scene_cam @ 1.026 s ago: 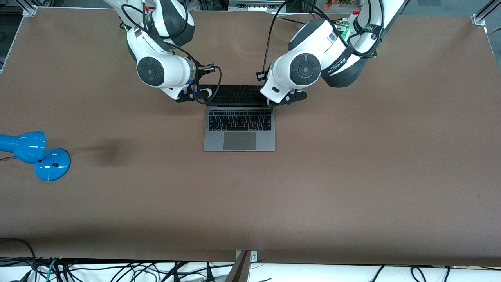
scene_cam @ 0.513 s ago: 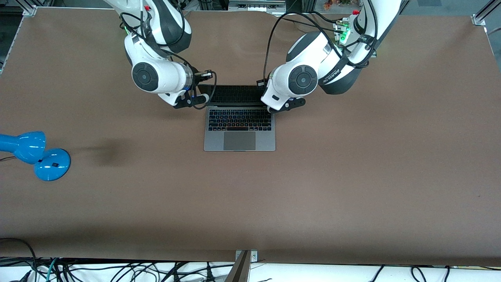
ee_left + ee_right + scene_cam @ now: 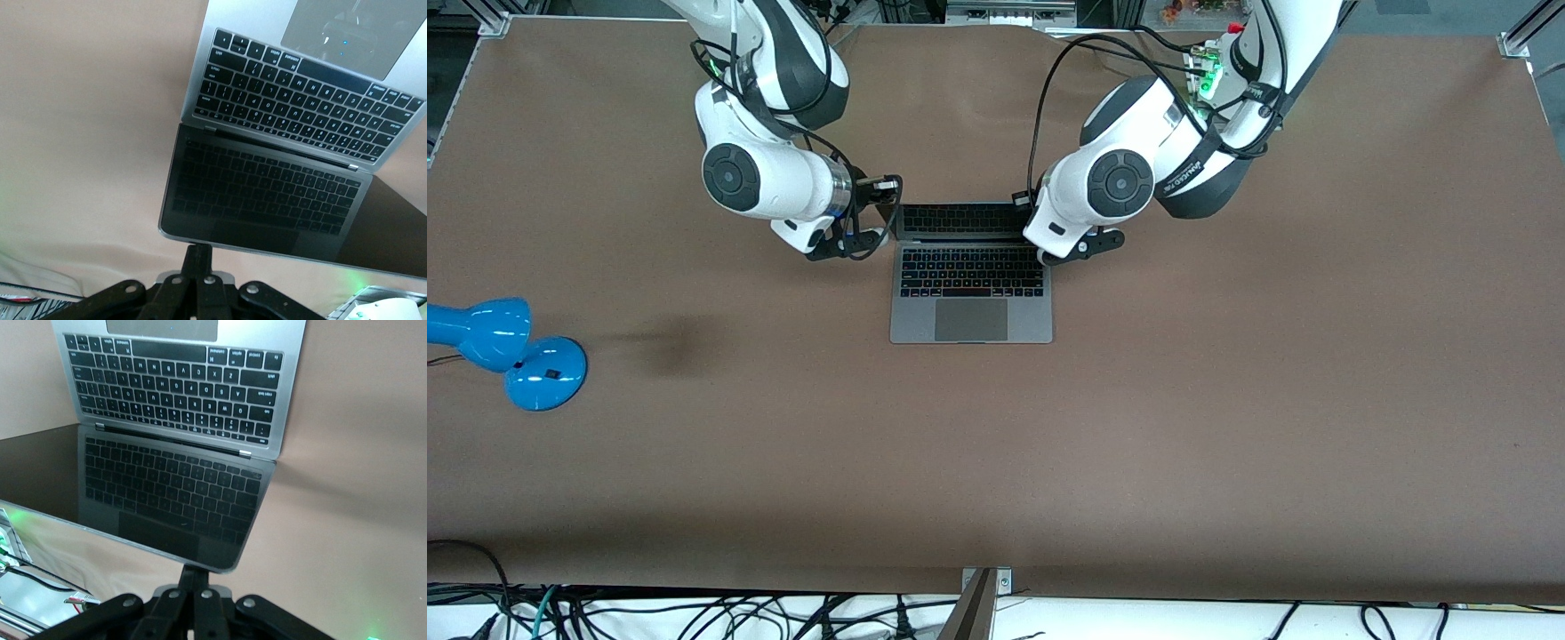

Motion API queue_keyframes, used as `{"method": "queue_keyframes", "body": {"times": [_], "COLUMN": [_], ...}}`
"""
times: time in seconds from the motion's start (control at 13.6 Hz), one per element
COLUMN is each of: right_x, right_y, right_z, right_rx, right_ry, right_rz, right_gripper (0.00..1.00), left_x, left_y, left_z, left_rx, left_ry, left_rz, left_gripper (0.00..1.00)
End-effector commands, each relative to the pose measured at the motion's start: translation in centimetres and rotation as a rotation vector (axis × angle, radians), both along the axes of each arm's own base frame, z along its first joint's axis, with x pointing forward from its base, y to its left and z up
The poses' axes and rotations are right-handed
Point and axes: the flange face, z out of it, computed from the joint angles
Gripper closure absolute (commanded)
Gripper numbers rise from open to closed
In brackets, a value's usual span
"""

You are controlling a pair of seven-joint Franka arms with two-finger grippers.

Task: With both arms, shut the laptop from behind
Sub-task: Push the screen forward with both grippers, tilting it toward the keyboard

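The space-grey laptop [image 3: 971,307] lies open in the middle of the table, its dark screen [image 3: 965,220] reflecting the black keyboard. My right gripper [image 3: 887,229] is shut, its fingertips against the lid's top edge near the corner toward the right arm's end; the right wrist view shows the fingertips [image 3: 195,572] touching that edge of the laptop [image 3: 173,380]. My left gripper [image 3: 1040,233] is shut and touches the lid's top edge near the other corner, fingertips [image 3: 199,249] against the laptop [image 3: 293,100] lid.
A blue desk lamp [image 3: 507,351] lies on the table at the right arm's end, nearer to the front camera than the laptop. Bare brown tabletop [image 3: 1227,400] surrounds the laptop. Cables hang along the table's front edge.
The screen shows shorter from above: the lid has tipped further toward the keyboard. The right arm's wrist has swung toward its own end of the table; both grippers stay at the lid.
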Motion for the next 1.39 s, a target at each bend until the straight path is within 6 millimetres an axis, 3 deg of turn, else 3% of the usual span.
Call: {"method": "queue_keyframes", "body": {"times": [0.0,0.73,1.1,1.32], "right_x": [1.1,3.1,4.2,5.3], "right_y": [-0.7,-1.6,-1.3,-1.3], "right_z": [1.0,-0.2,-0.3,-1.3], "right_rx": [0.018,0.040,0.057,0.047], "right_ry": [-0.049,-0.138,-0.169,-0.219], "right_rz": [-0.014,0.004,0.005,0.038], "right_gripper": [1.00,1.00,1.00,1.00], "left_x": [0.8,3.9,4.5,4.6], "left_y": [0.1,1.1,1.1,1.2], "left_z": [-1.7,-4.8,-6.9,-7.8], "left_rx": [0.010,0.003,0.007,0.010], "left_ry": [-0.019,-0.078,-0.092,-0.079], "left_rz": [0.003,0.037,0.041,0.044], "left_gripper": [1.00,1.00,1.00,1.00]}}
